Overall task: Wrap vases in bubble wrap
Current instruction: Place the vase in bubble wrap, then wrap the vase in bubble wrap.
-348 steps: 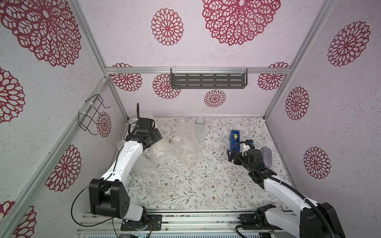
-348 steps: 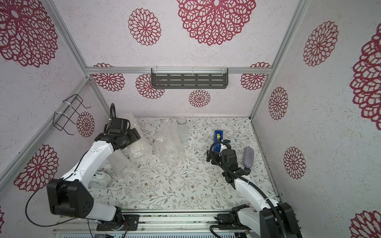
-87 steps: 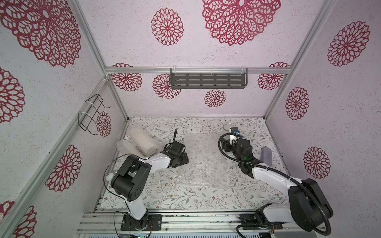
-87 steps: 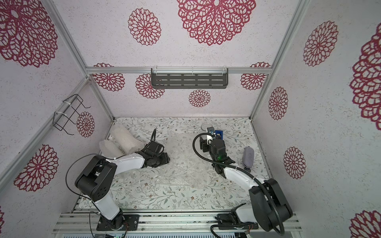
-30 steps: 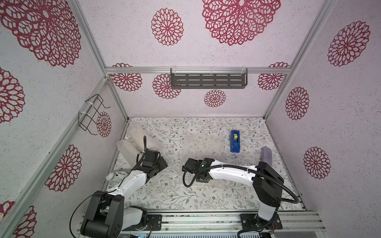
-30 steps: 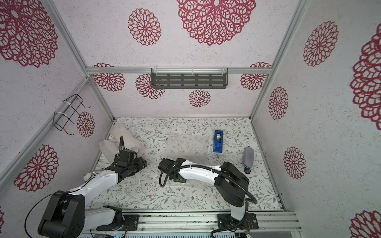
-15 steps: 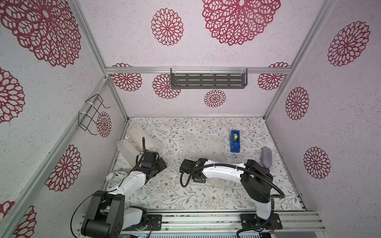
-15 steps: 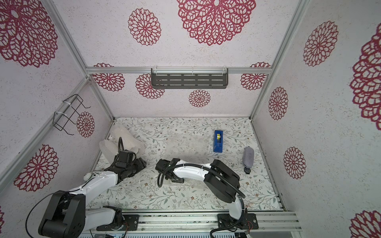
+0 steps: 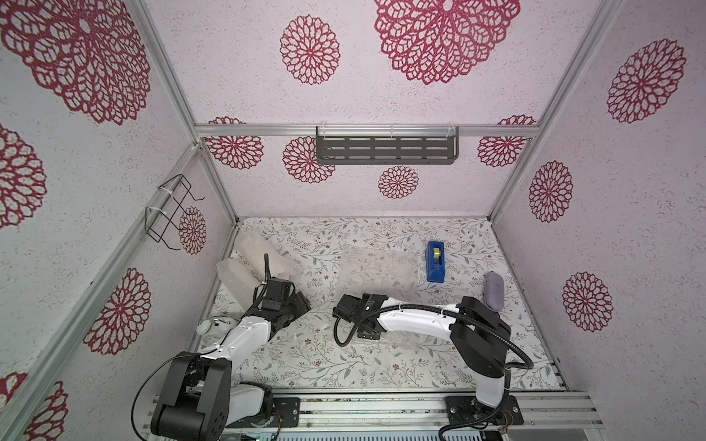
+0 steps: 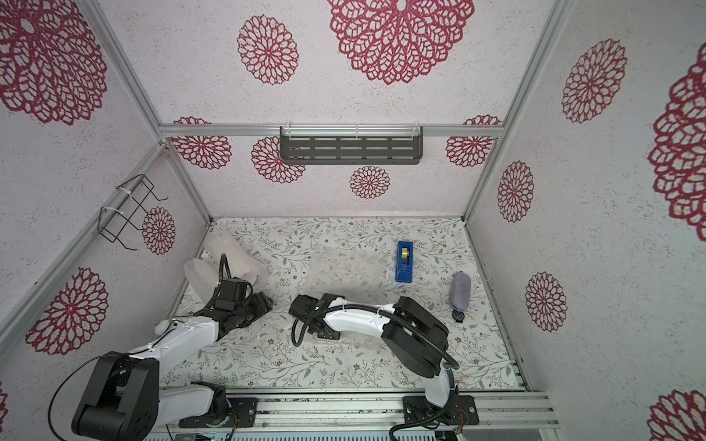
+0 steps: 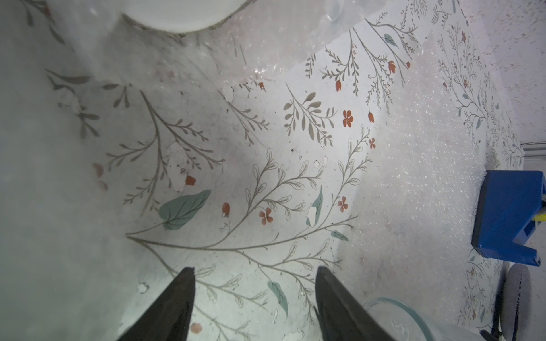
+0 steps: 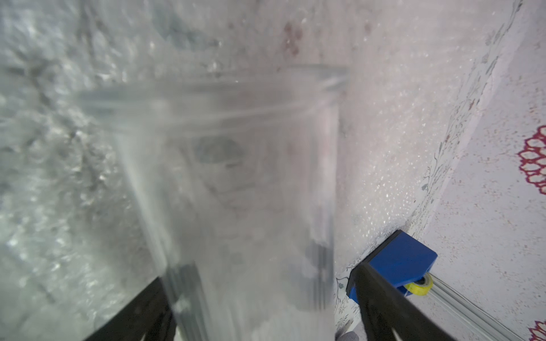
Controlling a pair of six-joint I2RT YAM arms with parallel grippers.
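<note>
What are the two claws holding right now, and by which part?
The left claw holds nothing. The right claw straddles the body of the clear glass vase, but a gap shows beside one finger, so it looks loose, not gripped.

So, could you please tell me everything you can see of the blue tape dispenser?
The tape dispenser is a blue, plastic-looking block with a small yellow roll in its far half. It stands on the floral table, right of centre, lengthwise front to back. The edge of the flat bubble wrap reaches its left side; whether they touch is unclear. Nothing else touches it.
</note>
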